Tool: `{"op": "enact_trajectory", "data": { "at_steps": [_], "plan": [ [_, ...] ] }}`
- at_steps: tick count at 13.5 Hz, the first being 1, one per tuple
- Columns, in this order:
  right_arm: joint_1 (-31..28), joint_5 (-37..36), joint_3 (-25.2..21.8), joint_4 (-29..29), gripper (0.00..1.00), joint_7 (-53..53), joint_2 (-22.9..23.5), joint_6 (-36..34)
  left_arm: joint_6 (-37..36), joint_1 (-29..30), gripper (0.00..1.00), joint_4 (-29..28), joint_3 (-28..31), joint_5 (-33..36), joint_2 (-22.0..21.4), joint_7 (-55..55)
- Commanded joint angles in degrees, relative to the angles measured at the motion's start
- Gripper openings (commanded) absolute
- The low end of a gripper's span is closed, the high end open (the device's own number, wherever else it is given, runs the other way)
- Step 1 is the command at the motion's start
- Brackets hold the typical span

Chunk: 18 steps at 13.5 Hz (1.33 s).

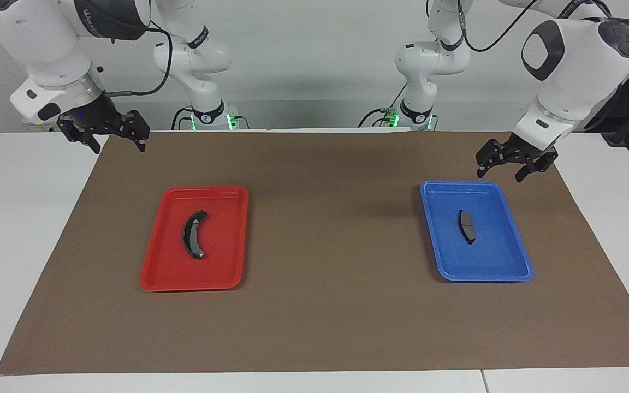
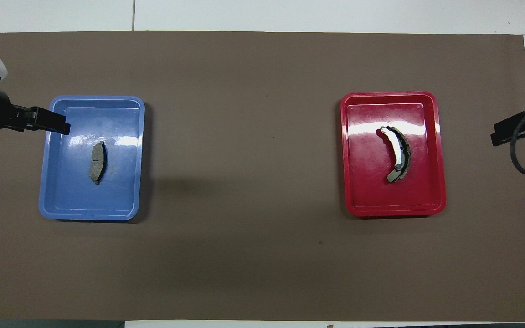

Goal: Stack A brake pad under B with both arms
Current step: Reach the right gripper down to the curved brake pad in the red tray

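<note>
The A brake pad [image 1: 467,226], short and grey, lies in the middle of a blue tray [image 1: 489,276] toward the left arm's end of the table; it also shows in the overhead view [image 2: 97,162]. B [image 1: 195,234], the long black crescent pad with grey patches, lies in a red tray [image 1: 183,285] toward the right arm's end, and shows from overhead [image 2: 397,155]. My left gripper [image 1: 501,172] hangs open and empty over the blue tray's [image 2: 89,214] rim. My right gripper [image 1: 119,146] hangs open and empty over the mat's edge, apart from the red tray [image 2: 394,210].
A brown mat [image 1: 325,305] covers most of the white table, and both trays sit on it, well apart. From overhead the left gripper [image 2: 57,124] and right gripper [image 2: 501,134] show at the mat's two ends.
</note>
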Motion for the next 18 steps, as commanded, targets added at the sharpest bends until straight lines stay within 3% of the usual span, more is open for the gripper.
{"op": "enact_trajectory", "data": {
  "at_steps": [1,11,15,18],
  "plan": [
    [-0.3,1.5,0.0,-2.0,0.99,1.0,-1.5,1.1,-0.7,1.1,1.0,-0.1,-0.9,-0.1,-1.3,-0.9],
    [-0.3,1.5,0.5,-2.6,0.99,1.2,-1.6,2.0,-4.5,1.2,1.0,0.6,-2.0,3.1,-4.8,-3.7],
    [-0.2,1.6,3.3,-6.3,0.99,4.8,-1.4,8.9,-4.7,1.1,1.0,0.5,-1.6,3.0,-4.7,-3.7],
    [-0.1,3.6,4.4,-12.7,0.99,6.4,-0.7,17.6,-5.9,0.9,1.0,0.6,-1.0,3.0,-4.7,-3.7]
  ]
}}
